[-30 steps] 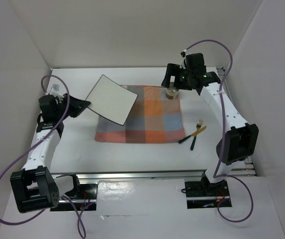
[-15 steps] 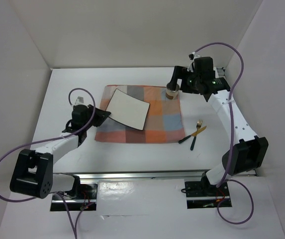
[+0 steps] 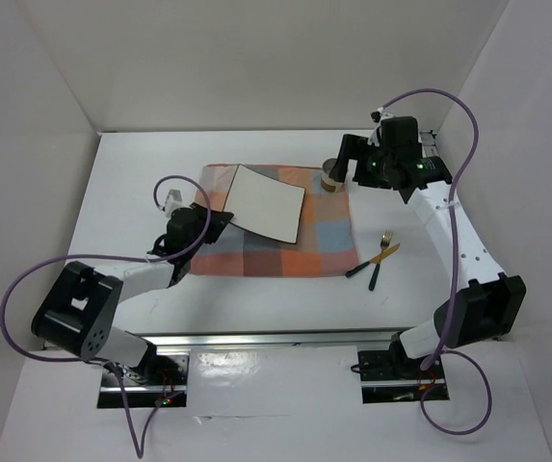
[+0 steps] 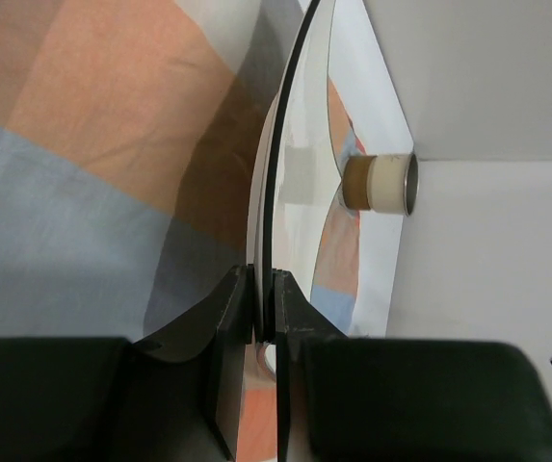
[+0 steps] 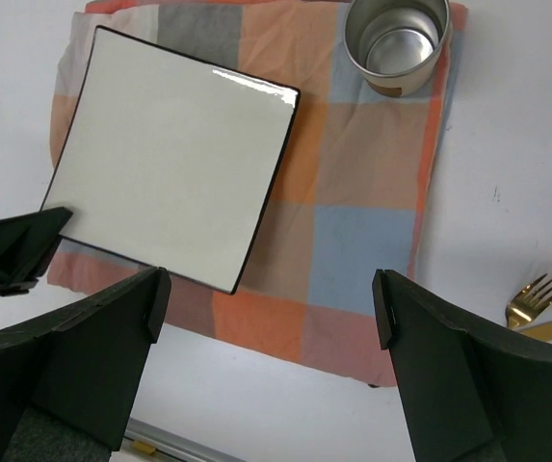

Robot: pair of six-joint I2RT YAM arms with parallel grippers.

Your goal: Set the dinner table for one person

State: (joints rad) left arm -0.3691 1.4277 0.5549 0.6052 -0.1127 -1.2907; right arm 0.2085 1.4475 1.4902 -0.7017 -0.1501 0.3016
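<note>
Pinching the near left corner of the square white plate with my left end effector, I hold it over the left half of the checked mat. My left wrist view shows the plate edge-on, its dark rim clamped between the two black fingers, which are pressed onto it from both sides. The plate throws a shadow on the cloth below; I cannot tell whether any part of it touches the mat.

My right end effector is spread wide and carries nothing. It hangs over the far right part of the mat, just beside the cup and apart from it. From my right wrist I look down between my two parted fingers onto the plate, the mat and the cup, which stands upright on the mat's far right corner, its metal inside showing.

The desk lies white and flat under all of it, with its metal rail along the near edge. The mat sits around its middle. A fork and a knife, both with gold heads and dark handles, lie close together on the bare desk to the right of the mat's near right corner.
</note>
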